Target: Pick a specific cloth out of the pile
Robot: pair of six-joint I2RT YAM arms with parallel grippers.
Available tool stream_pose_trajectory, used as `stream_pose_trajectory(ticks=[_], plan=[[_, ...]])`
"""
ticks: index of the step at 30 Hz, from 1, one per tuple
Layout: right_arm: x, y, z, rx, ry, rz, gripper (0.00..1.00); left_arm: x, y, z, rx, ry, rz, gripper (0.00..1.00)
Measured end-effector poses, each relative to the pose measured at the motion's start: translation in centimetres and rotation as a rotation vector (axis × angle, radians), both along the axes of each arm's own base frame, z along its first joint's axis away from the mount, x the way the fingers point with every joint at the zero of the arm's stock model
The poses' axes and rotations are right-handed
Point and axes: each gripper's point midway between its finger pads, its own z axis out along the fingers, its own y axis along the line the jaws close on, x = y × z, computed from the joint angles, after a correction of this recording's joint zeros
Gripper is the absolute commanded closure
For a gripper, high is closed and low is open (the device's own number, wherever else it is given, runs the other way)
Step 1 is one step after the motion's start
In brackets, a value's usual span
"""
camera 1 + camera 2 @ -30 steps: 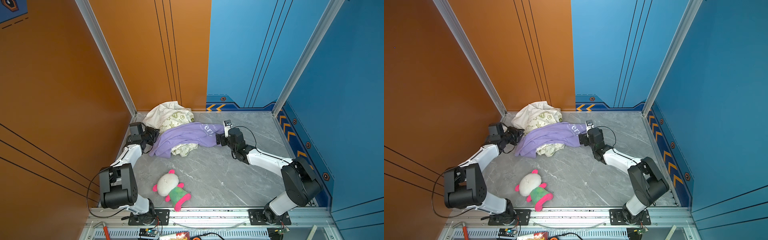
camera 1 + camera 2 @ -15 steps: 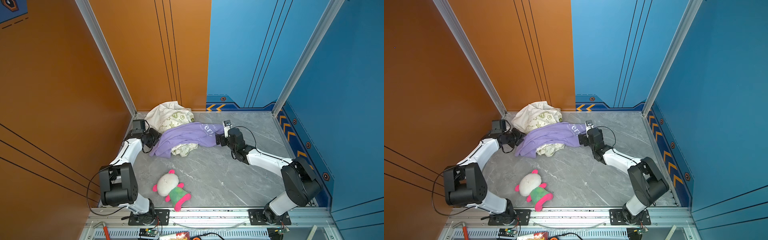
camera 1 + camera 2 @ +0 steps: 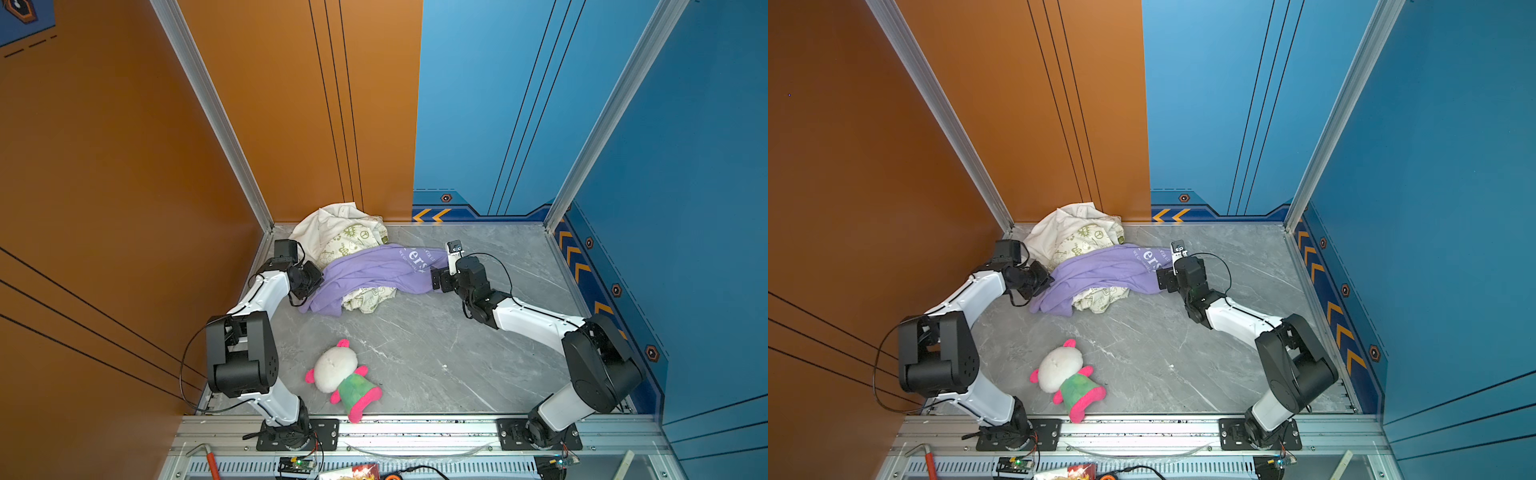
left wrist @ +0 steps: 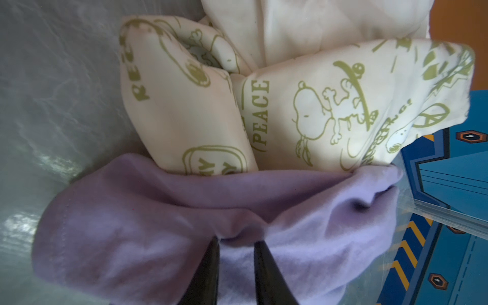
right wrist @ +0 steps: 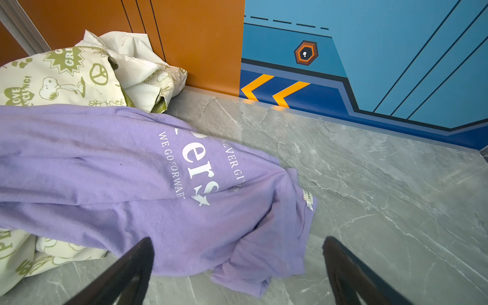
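Observation:
The lavender cloth (image 3: pixel 374 270) (image 3: pixel 1100 270) with white lettering lies draped across the front of the pile (image 3: pixel 336 232) (image 3: pixel 1071 232) of off-white and green-printed cream garments. My left gripper (image 3: pixel 319 282) (image 3: pixel 1051 282) is at the cloth's left end. In the left wrist view its fingers (image 4: pixel 208 264) stand close together, and the left gripper (image 4: pixel 236 241) is part open above the cloth (image 4: pixel 132 224), holding nothing yet. My right gripper (image 3: pixel 436 280) (image 5: pixel 237 245) is open, its jaws set wide either side of the cloth's right end (image 5: pixel 264 237) on the floor.
A white plush toy (image 3: pixel 340 374) (image 3: pixel 1065 374) with pink and green parts lies on the grey marble floor (image 3: pixel 436 340) near the front rail. The pile rests in the back left corner against the orange wall (image 3: pixel 291 124). The blue wall (image 5: pixel 369 52) lies beyond the cloth.
My left gripper has pushed forward into the cloth's left edge and its jaws have stayed part open. The right arm and the cloth's right end have stayed still.

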Motion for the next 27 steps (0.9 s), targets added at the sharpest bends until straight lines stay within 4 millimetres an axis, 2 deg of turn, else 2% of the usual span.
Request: stream_pose_trajectory(ticks=[3, 13, 20, 24, 27], plan=[[0.0, 0.0, 0.0, -0.001, 0.0, 0.0, 0.0, 0.0, 0.1, -0.3, 0.017, 0.008, -0.009, 0.79], [-0.1, 0.0, -0.1, -0.006, 0.005, 0.002, 0.0, 0.0, 0.5, -0.8, 0.089, 0.022, -0.028, 0.64], [0.0, -0.2, -0.1, -0.007, 0.005, -0.003, 0.0, 0.0, 0.7, -0.8, 0.116, 0.021, -0.044, 0.61], [0.2, -0.5, -0.2, -0.007, 0.005, -0.009, 0.0, 0.4, 0.4, -1.3, 0.121, 0.033, -0.065, 0.66], [0.3, -0.7, -0.2, -0.007, 0.006, -0.014, 0.0, 0.7, 0.0, -1.8, 0.125, 0.043, -0.084, 0.81]])
